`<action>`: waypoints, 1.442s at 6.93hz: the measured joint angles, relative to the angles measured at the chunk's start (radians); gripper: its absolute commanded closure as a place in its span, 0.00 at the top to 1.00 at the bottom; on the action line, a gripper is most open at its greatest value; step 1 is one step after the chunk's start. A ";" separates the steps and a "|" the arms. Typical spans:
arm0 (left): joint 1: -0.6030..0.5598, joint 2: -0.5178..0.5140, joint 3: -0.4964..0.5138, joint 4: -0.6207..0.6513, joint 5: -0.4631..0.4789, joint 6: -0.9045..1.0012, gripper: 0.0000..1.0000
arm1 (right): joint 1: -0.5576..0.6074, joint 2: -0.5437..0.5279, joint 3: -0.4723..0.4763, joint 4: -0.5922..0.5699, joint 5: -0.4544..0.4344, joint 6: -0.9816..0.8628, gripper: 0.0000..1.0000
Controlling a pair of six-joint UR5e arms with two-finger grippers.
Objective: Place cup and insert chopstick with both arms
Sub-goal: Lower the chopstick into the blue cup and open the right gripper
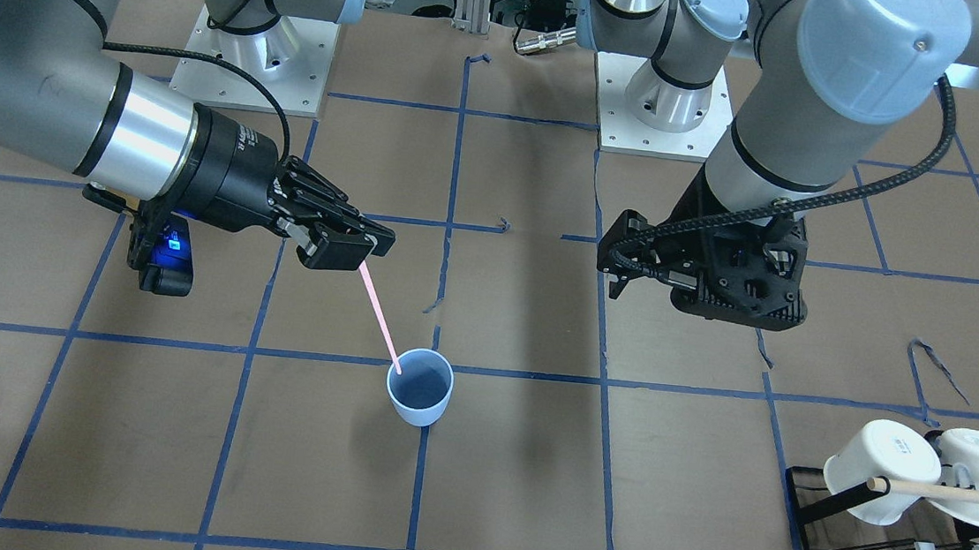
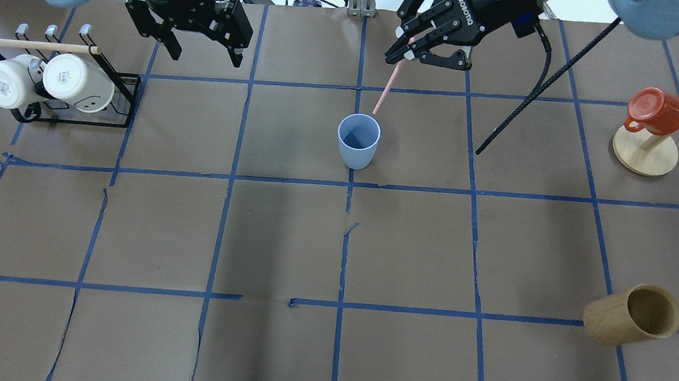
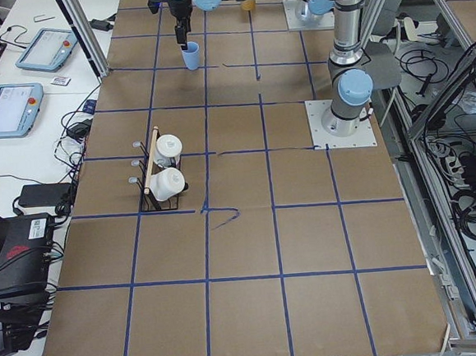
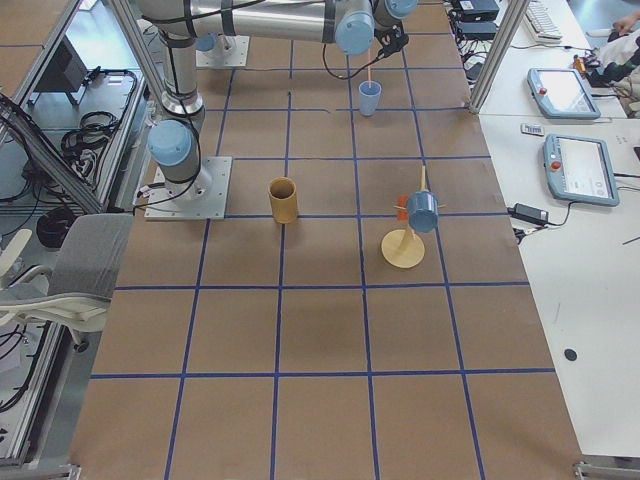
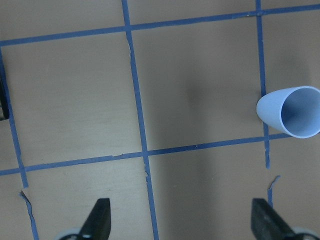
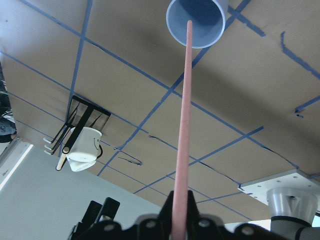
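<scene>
chopstick [image 1: 380,314]: top end hidden within jaws of right gripper [image 1: 354,250]; lower tip at rim of cup [image 1: 419,386], contact not discernible
left gripper [image 5: 182,222]: cut off at wrist view's bottom edge, only fingertips [image 5: 97,222] visible
rack dowel [image 1: 958,495]: runs off picture edge

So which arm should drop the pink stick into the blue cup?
Right. The right fingers are shut on the chopstick, and its lower tip sits right at the cup opening. The left fingers are open, empty and off to the side of the cup.
</scene>
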 measured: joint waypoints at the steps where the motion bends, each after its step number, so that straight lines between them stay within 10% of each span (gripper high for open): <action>1: 0.008 0.005 -0.001 -0.005 0.004 0.000 1.00 | 0.004 0.009 0.004 -0.016 0.021 0.026 0.00; 4: 0.013 0.014 -0.001 -0.001 0.016 0.003 1.00 | 0.032 0.062 0.017 -0.036 0.029 0.050 0.02; 6: 0.014 0.014 0.002 0.003 0.021 0.003 1.00 | 0.035 0.078 0.022 -0.038 0.025 0.060 0.89; 10: 0.013 0.016 0.001 -0.002 0.022 0.001 1.00 | 0.037 0.050 0.012 -0.032 -0.007 0.131 1.00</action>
